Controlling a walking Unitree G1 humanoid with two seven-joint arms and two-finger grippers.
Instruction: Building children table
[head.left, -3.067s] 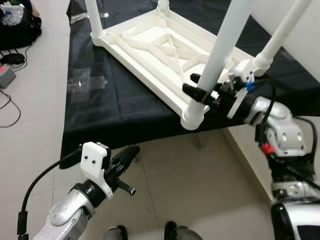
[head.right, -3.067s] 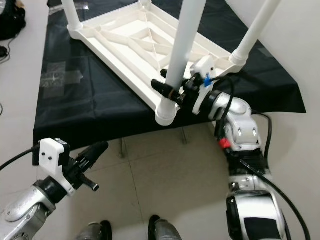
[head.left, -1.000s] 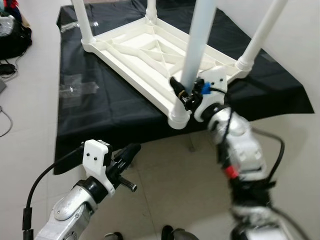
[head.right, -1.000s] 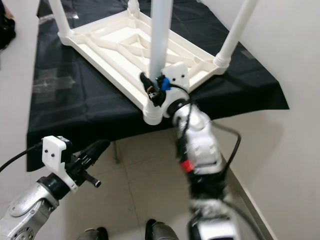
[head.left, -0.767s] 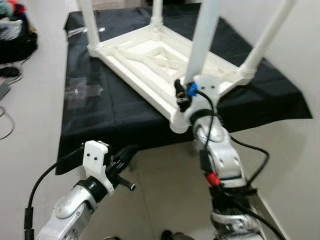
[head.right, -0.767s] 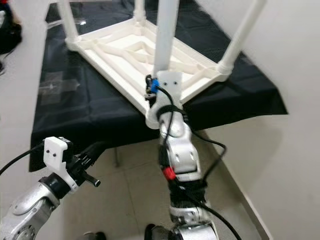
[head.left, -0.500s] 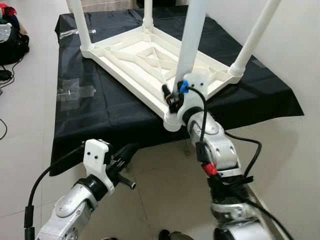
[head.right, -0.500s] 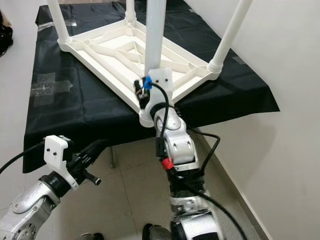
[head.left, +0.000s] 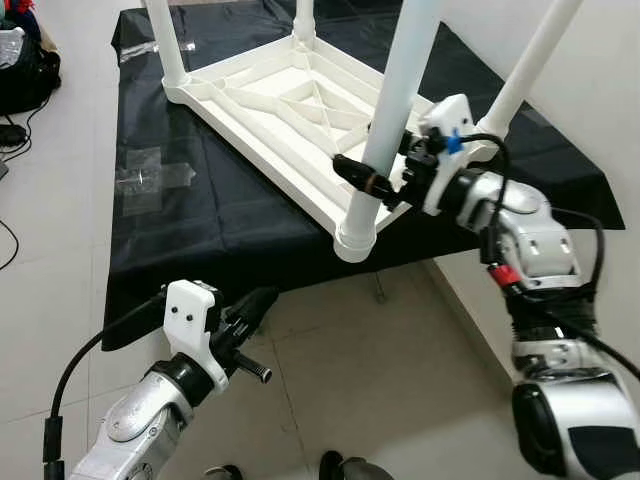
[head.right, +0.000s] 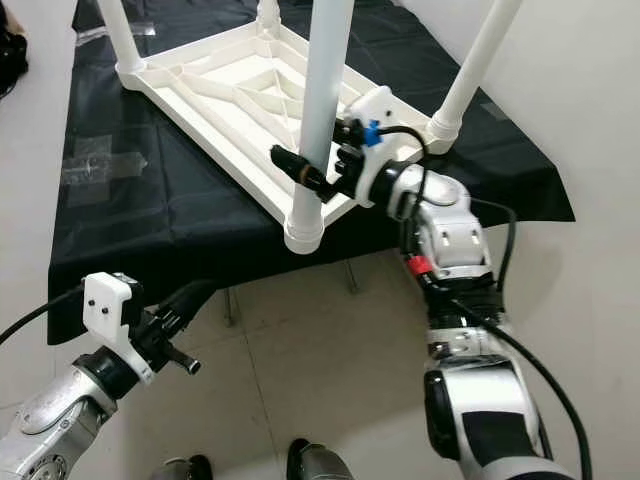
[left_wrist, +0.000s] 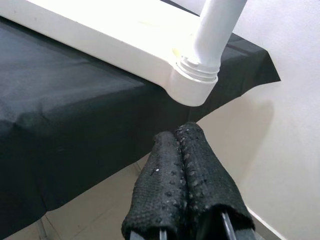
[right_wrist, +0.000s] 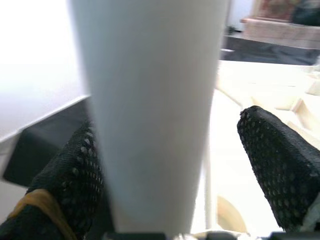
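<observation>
A white children's table (head.left: 290, 100) lies upside down on a black-covered table (head.left: 200, 220), its legs pointing up. The near leg (head.left: 395, 100) stands in the corner socket (head.left: 355, 235) at the cloth's front edge. My right gripper (head.left: 368, 172) reaches in from the right and straddles this leg just above the socket. In the right wrist view the leg (right_wrist: 150, 115) lies against one finger (right_wrist: 70, 175), while the other finger (right_wrist: 280, 160) stands apart from it, so the gripper is open. My left gripper (head.left: 262, 300) hangs low over the floor, its fingers (left_wrist: 182, 165) pressed shut on nothing.
Three more legs rise at the far right (head.left: 530, 60), far left (head.left: 165, 40) and back (head.left: 305, 20) corners. A white wall (head.left: 610, 90) runs close on the right. A black bag (head.left: 25, 60) and cables (head.left: 10, 240) lie on the tiled floor at left.
The camera has shifted. My right forearm has swung from the near side of the leg round to its right, fingers still about the leg. The left gripper stays low.
</observation>
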